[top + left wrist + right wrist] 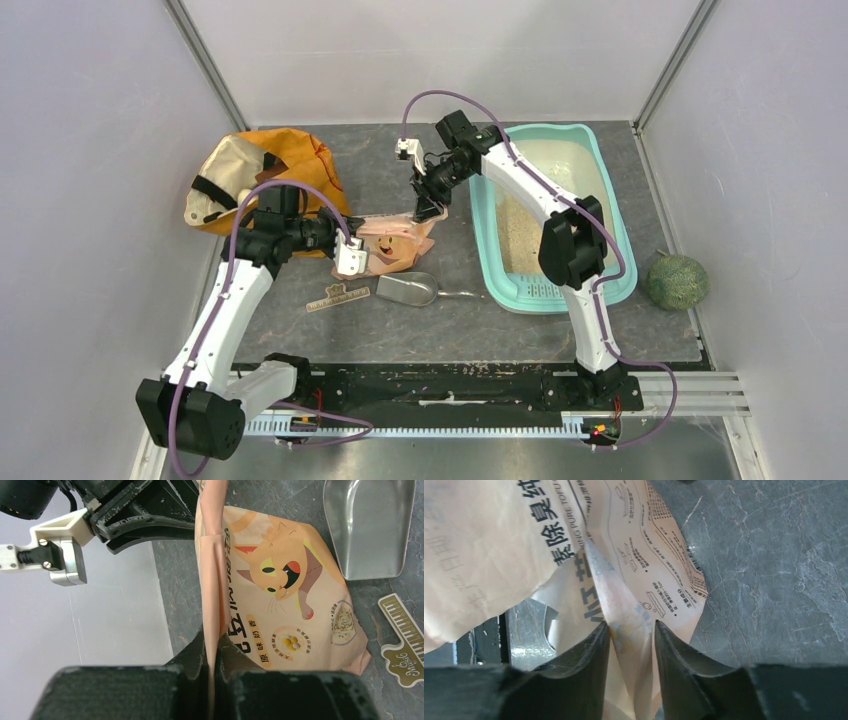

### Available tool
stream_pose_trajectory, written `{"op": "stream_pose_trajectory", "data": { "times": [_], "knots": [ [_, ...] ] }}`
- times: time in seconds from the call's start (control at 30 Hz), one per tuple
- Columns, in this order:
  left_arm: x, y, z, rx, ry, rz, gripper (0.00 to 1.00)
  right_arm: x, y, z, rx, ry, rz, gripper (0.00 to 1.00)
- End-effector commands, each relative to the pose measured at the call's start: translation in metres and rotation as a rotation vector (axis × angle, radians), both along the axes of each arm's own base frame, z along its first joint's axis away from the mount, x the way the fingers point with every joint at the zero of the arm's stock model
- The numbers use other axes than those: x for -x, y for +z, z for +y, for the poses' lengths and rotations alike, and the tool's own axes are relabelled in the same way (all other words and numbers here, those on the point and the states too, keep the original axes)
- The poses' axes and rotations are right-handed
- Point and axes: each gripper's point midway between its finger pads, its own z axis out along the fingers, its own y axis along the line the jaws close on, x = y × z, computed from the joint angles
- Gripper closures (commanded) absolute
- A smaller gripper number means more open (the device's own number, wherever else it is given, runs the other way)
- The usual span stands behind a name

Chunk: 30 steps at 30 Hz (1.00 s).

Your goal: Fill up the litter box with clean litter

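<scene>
Currently the left gripper point(214, 646) is clamping an edge of the peach pouch point(395, 240), and the right gripper is still part open around another edge, likely about to clamp it too. The litter box point(484, 235) is sitting just beside, already holding some clean litter point(516, 250).

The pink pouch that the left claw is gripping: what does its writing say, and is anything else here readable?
"原味奶香": on the pouch, on the face with the cat, in the left wrist view.
"PURE TOFU": on the pouch's other face, in the right wrist view, part of a cut-off line.
"除臭": large characters beside that.
"Music": on the gold ruler-shaped tag.
The fine print on the pouch is too small to read.
</scene>
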Motion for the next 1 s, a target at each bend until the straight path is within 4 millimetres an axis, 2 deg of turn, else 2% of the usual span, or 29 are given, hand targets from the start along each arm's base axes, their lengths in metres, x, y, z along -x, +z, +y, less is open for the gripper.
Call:
{"op": "stream_pose_trajectory", "data": {
  "times": [0.0,0.07,0.17,0.3,0.37,0.43,0.47,0.5,0.53,0.57,0.63,0.8,0.97],
  "knots": [
    [0.003,0.018,-0.006,0.007,-0.059,-0.092,0.98,-0.014,0.014,0.003,-0.005,-0.024,-0.114,0.52],
    [0.003,0.016,-0.006,0.004,-0.058,-0.090,0.98,-0.021,0.013,0.005,-0.006,-0.032,-0.133,0.40],
    [0.002,0.015,-0.005,-0.004,-0.055,-0.092,0.98,-0.018,0.012,0.010,-0.017,-0.008,-0.121,0.39],
    [-0.004,0.016,-0.004,0.000,-0.035,-0.082,0.98,0.004,-0.003,0.018,0.008,0.081,-0.127,0.39],
    [-0.012,0.020,-0.003,0.021,0.003,-0.085,0.98,0.009,-0.011,0.021,0.028,0.095,-0.132,0.42],
    [-0.019,0.026,-0.002,0.037,0.034,-0.088,0.98,0.003,-0.015,0.022,0.049,0.071,-0.145,0.53],
    [-0.021,0.027,-0.001,0.035,0.043,-0.091,0.98,-0.006,-0.018,0.022,0.066,0.034,-0.156,0.61],
    [-0.024,0.029,0.000,0.038,0.055,-0.094,0.98,-0.013,-0.017,0.021,0.076,0.005,-0.169,0.73],
    [-0.027,0.030,0.000,0.048,0.069,-0.092,0.98,-0.018,-0.014,0.021,0.075,-0.013,-0.173,0.83],
    [-0.031,0.035,0.000,0.064,0.085,-0.102,0.98,-0.024,-0.010,0.021,0.073,-0.035,-0.179,0.99],
    [-0.039,0.040,0.001,0.091,0.113,-0.111,0.98,-0.035,0.004,0.022,0.051,-0.093,-0.181,1.00],
    [-0.057,0.061,0.004,0.145,0.170,-0.174,0.98,-0.057,0.058,0.022,-0.091,-0.273,-0.154,1.00],
    [-0.057,0.078,0.004,0.172,0.172,-0.204,0.98,-0.054,0.092,0.020,-0.198,-0.320,-0.105,1.00]
  ]
}}
